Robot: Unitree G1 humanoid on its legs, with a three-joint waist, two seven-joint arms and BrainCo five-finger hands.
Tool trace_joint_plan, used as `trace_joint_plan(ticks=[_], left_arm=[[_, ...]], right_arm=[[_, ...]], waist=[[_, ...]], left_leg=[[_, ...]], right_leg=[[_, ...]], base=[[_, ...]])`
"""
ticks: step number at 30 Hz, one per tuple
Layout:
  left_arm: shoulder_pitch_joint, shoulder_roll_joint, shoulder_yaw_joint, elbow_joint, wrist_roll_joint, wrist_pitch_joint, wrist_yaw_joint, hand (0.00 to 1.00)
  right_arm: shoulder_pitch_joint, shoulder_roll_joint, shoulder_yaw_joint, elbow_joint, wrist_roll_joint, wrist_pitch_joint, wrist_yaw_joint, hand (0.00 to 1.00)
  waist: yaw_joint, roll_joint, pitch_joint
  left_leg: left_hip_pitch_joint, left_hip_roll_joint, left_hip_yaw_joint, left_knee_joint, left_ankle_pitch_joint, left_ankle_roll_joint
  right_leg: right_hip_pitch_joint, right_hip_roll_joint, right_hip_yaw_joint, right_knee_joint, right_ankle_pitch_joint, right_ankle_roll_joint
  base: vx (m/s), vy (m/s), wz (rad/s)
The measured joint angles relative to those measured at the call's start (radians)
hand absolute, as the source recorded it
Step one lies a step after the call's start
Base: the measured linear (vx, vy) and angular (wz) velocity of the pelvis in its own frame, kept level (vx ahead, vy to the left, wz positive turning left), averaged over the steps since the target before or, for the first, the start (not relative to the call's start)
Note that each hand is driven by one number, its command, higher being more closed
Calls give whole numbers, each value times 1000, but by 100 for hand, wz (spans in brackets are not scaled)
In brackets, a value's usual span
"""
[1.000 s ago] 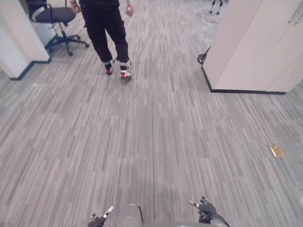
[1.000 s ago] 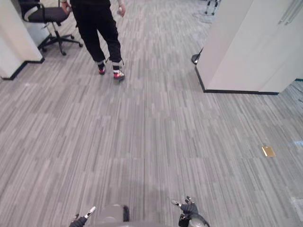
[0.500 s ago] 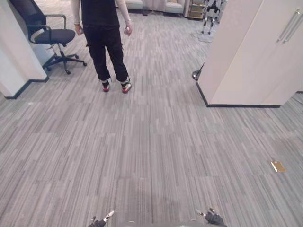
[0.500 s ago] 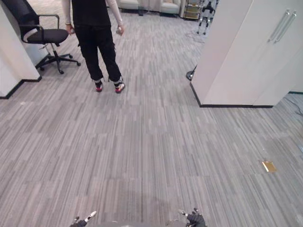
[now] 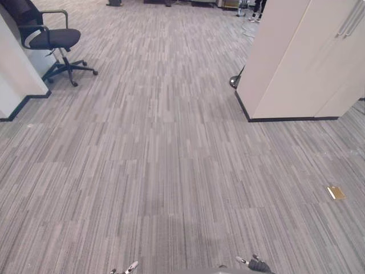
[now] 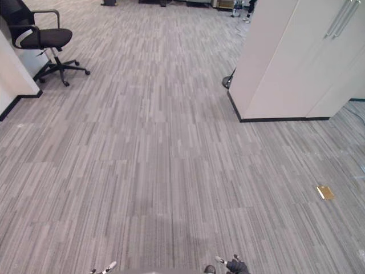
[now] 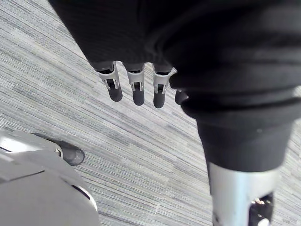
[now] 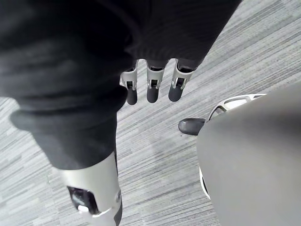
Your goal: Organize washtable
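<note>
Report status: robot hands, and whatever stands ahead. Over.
Open, empty: left robot hand, right robot hand. Ahead: carpet, office chair far left, white cabinet right.

An office: grey striped carpet [image 5: 171, 160], black swivel chair [image 5: 54, 39], white cupboards [image 5: 296, 63]

The grey carpet floor [image 5: 171, 148] gives me open passage across the centre and lower part of the frame. Obstacles stand at the edges. An office chair [image 5: 54, 40] is at upper left, just beside a white wall corner [image 5: 14, 74] on the left edge. A tall white cabinet [image 5: 302, 57] takes up the upper right, with a small dark object [image 5: 234, 81] at its corner. A brass plate [image 5: 336, 193] lies flat at right. My left hand [image 7: 138, 92] and right hand [image 8: 153, 89] hang with fingers relaxed over bare carpet.
</note>
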Motion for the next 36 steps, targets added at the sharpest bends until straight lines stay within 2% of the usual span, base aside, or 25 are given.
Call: trace_joint_plan(ticks=[10,13,20,25,32,34,35,36], left_arm=[[1,0,3,3,0,0,0,0],[0,1,9,20,0,-1,0,0],[0,-7,10,21,0,-2,0,0],[0,-19,9,28,0,-3,0,0],[0,-19,8,26,6,-3,1,0],[-3,-23,11,16,13,-5,2,0],[-7,-27,38,-11,14,-6,1,0],[-13,-41,86,-38,13,-10,2,0]], right_arm=[[1,0,-22,1,16,-1,-3,0],[7,1,-74,2,54,-1,-26,0],[15,0,-186,23,120,-4,-50,0],[10,1,-201,29,122,-4,-62,0],[2,3,-208,29,132,-4,-62,0],[8,7,-208,28,138,-5,-62,0],[11,13,-210,17,148,-7,-63,0],[12,14,-208,1,150,-8,-64,0]], waist=[[-7,4,2],[-20,10,4],[-19,20,6],[-19,34,2],[-20,35,2],[-27,35,16],[-27,34,43],[-13,30,79]], left_leg=[[-2,2,11,-7,0,0],[0,4,17,-15,0,0],[-3,4,26,-20,0,0],[-9,4,15,-20,2,1],[-45,7,-21,0,9,0],[-96,23,-62,74,0,-13],[-155,38,-82,219,-29,-28],[-260,63,-79,455,-36,-28]], right_leg=[[-12,3,14,0,0,0],[-17,6,20,0,0,0],[-32,10,40,1,-1,0],[-33,9,38,1,-2,-1],[-37,8,6,2,-12,-10],[-36,9,-10,28,-57,-17],[-30,8,-11,72,-102,-12],[-23,5,-30,125,-138,-7]], base=[[0,0,-3],[4,-8,-8],[15,-37,-8],[-6,-45,6],[-41,-62,18],[-41,-79,81],[-54,-35,106],[-68,-16,95]])
